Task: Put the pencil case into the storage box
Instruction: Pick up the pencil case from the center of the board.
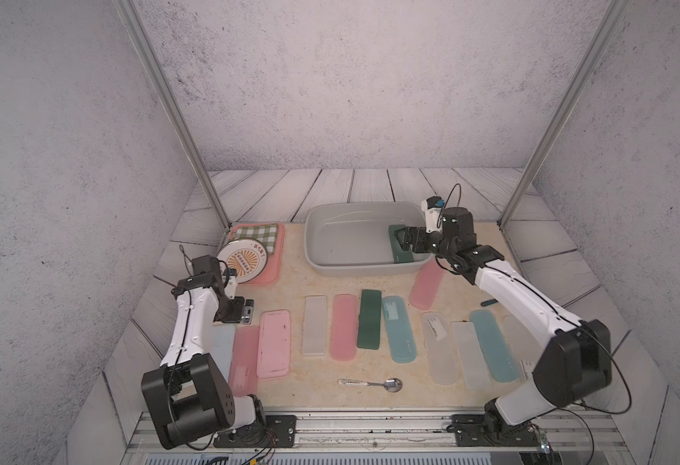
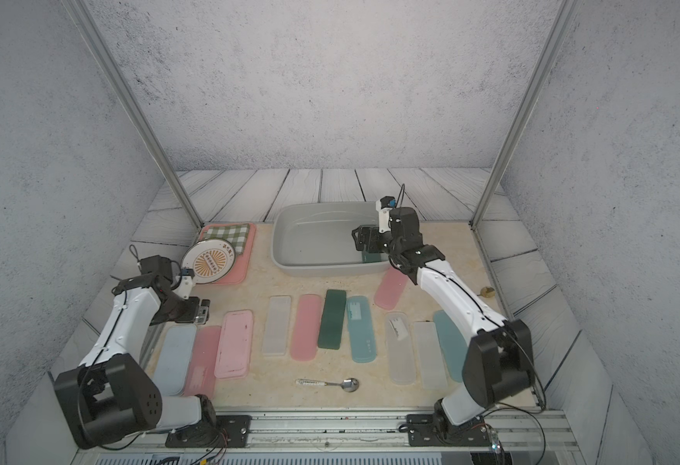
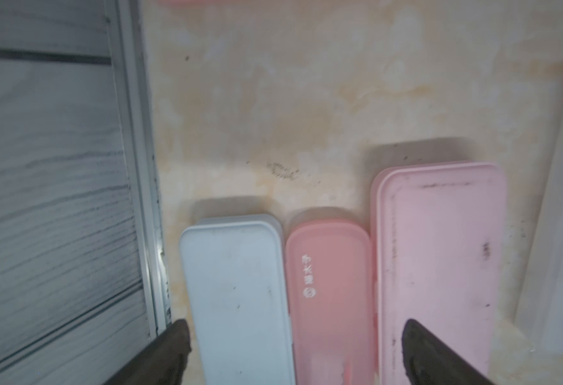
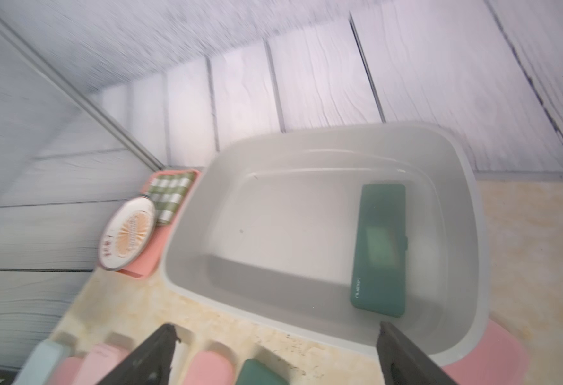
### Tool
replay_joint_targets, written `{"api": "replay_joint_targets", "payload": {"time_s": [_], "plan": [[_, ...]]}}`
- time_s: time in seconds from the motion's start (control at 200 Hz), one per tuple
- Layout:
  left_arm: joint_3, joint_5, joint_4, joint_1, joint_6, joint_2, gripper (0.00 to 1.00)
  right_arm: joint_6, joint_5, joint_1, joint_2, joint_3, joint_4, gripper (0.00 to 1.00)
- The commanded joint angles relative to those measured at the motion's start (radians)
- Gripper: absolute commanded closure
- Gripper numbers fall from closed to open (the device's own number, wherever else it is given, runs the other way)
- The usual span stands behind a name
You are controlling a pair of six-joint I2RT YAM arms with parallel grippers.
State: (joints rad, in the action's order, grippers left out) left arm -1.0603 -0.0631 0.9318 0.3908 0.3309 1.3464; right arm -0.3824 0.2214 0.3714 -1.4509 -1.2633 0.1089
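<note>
Spoon (image 1: 370, 383) lies near the front edge of the table (image 1: 302, 282), bowl toward the right. Behind it a row of cases (image 1: 344, 327) runs across the table, pink, clear, teal and one dark green, all lying flat. Left gripper (image 1: 245, 312) hangs over the left end of that row, close to the table's left edge. In the left wrist view its fingers (image 3: 176, 346) are spread wide over a pale blue case (image 3: 236, 300) and two pink ones, gripping nothing. Pink tray (image 1: 268, 269) with checked cloth (image 1: 258, 235) and a round tin (image 1: 241, 261) sits at the far-left corner. Storage box (image 1: 354, 213) stands by the far edge, right of centre. A slanted pink case (image 1: 427, 284) lies at the box's near-right corner; contact unclear, maybe touching. The pencil case (image 4: 378, 250), dark green, lies flat on the box floor along its right wall, also visible in both top views (image 1: 405, 255) (image 2: 370, 257). Right gripper (image 4: 276, 326) is over the box's right side well above that case, jaws wide apart, nothing between them, case not held.
</note>
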Motion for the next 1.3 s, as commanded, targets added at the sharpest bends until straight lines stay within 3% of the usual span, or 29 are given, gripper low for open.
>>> {"api": "replay_joint_targets", "payload": {"time_s": [0.0,0.19,0.35,0.475,0.605,0.666,0.846,0.951,0.991,1.106,1.291], "plan": [[0.051,-0.093,0.083,0.131,0.178,-0.041,0.02,-0.060,0.077,-0.002,0.073,0.128,-0.071,0.05],[0.161,-0.151,0.060,0.239,0.257,-0.034,0.00,-0.036,0.063,-0.002,0.235,0.212,0.031,0.05],[0.158,-0.242,0.085,0.192,0.243,-0.003,0.03,-0.077,0.068,-0.001,0.314,0.293,0.010,0.05],[0.099,-0.238,0.069,0.055,0.105,-0.014,0.10,-0.164,0.095,0.004,0.324,0.350,-0.007,0.05],[-0.001,-0.119,-0.012,-0.140,-0.119,-0.058,0.08,-0.205,0.100,0.017,0.333,0.384,0.020,0.06],[-0.054,-0.076,-0.023,-0.248,-0.238,-0.065,0.13,-0.226,0.079,0.018,0.358,0.417,0.003,0.06],[-0.032,-0.280,0.010,-0.510,-0.511,-0.085,0.09,-0.260,0.009,0.021,0.469,0.485,-0.016,0.06],[-0.003,-0.228,-0.006,-0.629,-0.582,-0.029,0.06,-0.287,-0.012,0.021,0.547,0.541,-0.038,0.06],[0.016,-0.193,-0.029,-0.667,-0.598,0.001,0.00,-0.296,-0.015,0.021,0.572,0.557,-0.040,0.06],[0.046,-0.064,-0.094,-0.784,-0.658,0.102,0.00,-0.309,-0.016,0.021,0.621,0.583,-0.027,0.06],[0.039,0.061,-0.217,-0.842,-0.717,0.236,0.00,-0.294,-0.024,0.021,0.679,0.585,0.028,0.06]]}}
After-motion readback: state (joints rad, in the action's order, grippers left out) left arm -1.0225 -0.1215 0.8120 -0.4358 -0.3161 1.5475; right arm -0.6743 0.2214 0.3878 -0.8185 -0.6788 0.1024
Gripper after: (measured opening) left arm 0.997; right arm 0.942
